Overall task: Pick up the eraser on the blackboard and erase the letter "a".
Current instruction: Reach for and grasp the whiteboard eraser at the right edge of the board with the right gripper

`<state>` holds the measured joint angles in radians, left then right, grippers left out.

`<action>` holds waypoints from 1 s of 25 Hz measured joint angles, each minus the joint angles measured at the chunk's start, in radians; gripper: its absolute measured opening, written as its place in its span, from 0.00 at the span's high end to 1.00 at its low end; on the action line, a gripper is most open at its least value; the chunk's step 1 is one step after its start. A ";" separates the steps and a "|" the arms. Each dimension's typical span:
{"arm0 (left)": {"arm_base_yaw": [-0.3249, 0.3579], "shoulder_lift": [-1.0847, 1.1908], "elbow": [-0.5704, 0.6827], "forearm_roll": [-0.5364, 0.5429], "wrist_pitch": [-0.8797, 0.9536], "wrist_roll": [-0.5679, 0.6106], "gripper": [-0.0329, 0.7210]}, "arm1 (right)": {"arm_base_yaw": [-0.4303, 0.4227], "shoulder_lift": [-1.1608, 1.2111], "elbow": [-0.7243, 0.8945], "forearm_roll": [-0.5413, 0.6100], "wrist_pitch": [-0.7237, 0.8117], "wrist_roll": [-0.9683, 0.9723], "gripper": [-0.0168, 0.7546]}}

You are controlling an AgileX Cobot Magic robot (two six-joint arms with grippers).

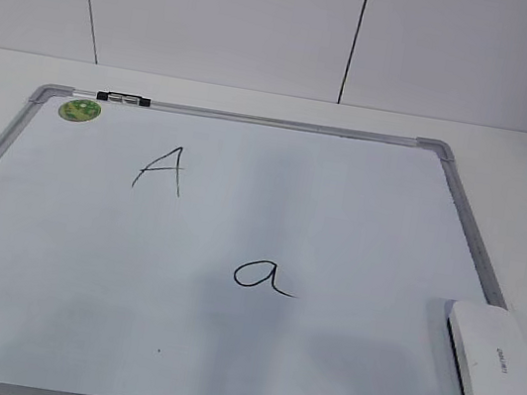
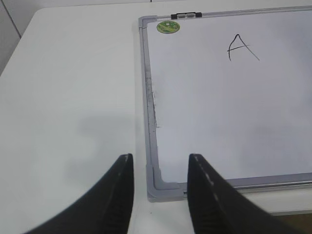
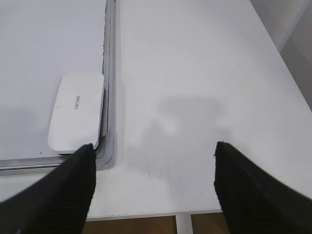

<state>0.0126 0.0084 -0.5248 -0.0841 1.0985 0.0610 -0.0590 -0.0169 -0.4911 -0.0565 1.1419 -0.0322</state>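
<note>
The blackboard (image 1: 360, 223) is a white board with a grey frame, lying flat on the table. The letter "a" (image 1: 266, 276) is written in black near its middle. The eraser (image 1: 499, 371), white with a black underside, lies at the board's near right corner; it also shows in the right wrist view (image 3: 77, 111). My right gripper (image 3: 154, 151) is open and empty above bare table, to the right of the eraser. My left gripper (image 2: 161, 163) is open and empty above the board's near left corner (image 2: 161, 187). No gripper shows in the exterior view.
A capital "A" (image 1: 161, 169) is written at the board's upper left, also in the left wrist view (image 2: 241, 47). A green sticker (image 1: 81, 110) and a black clip (image 1: 124, 97) sit at the far left corner. White table (image 3: 195, 73) lies right of the board; its front edge is close.
</note>
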 joint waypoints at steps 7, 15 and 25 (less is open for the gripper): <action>0.000 0.000 0.000 0.000 0.000 0.000 0.61 | 0.000 0.000 0.000 0.000 0.000 0.000 0.22; 0.000 0.000 0.000 0.000 0.000 0.000 0.61 | 0.000 0.000 0.000 0.000 0.000 0.000 0.22; 0.000 0.000 0.000 0.000 0.000 0.000 0.61 | 0.000 0.000 0.000 0.000 -0.002 0.000 0.22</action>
<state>0.0126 0.0084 -0.5248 -0.0841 1.0985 0.0610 -0.0590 -0.0169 -0.4911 -0.0565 1.1401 -0.0322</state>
